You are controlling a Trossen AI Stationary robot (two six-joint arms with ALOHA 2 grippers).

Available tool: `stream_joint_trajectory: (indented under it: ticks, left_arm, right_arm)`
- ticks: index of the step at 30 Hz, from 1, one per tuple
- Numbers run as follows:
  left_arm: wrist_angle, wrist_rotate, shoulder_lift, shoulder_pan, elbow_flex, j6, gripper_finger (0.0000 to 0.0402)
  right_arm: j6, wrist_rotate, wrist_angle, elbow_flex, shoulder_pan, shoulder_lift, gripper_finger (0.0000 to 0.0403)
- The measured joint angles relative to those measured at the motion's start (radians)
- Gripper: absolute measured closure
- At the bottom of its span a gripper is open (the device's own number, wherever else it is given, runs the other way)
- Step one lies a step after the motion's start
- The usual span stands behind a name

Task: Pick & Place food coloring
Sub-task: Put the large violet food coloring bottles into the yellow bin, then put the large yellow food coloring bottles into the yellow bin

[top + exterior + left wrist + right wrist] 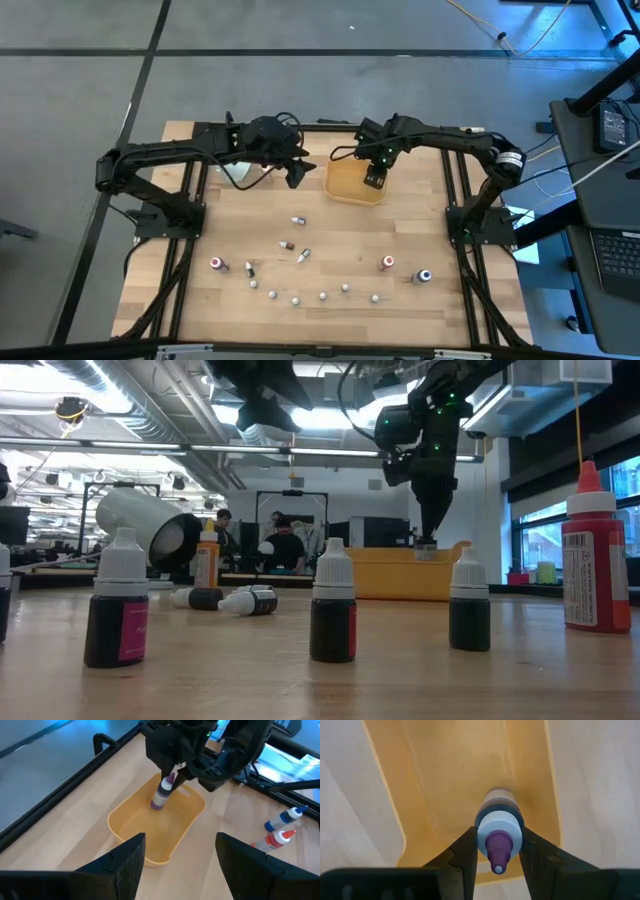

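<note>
Purple-tipped vial [498, 836] in right fingers [466, 851], over tray [440, 780]

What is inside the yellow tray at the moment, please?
Only the purple-tipped bottle held by the right gripper hangs inside the yellow tray; its visible floor looks bare, though the patch beneath the bottle is hidden.

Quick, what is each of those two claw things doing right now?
Left tool: open, empty, beside the yellow tray.
Right tool: shut on a purple-tipped food coloring bottle, held over the tray.
</note>
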Motion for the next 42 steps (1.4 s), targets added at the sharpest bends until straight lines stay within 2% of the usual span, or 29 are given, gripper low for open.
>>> stream_joint_trajectory:
  ticks: [11,23,29,36,42]
  left_arm:
    - [-0.001,0.000,0.001,-0.001,0.000,0.000,0.0167]
    - [-0.001,0.001,0.002,-0.001,0.000,0.004,0.0167]
    - [-0.041,0.001,0.002,-0.001,0.000,0.060,0.0167]
    - [-0.084,0.001,0.002,-0.001,0.000,0.067,0.0167]
    - [-0.084,0.005,0.002,-0.001,0.000,0.087,0.0167]
  right_arm:
    - [-0.006,0.000,0.020,-0.001,0.003,0.015,0.0272]
    - [-0.009,0.001,0.020,-0.001,0.003,0.015,0.0223]
    - [-0.005,0.011,0.007,0.022,0.003,0.006,0.0205]
    - [0.045,0.012,0.006,0.089,0.005,-0.121,0.0203]
    - [0.108,0.051,0.088,0.032,0.045,-0.340,0.0203]
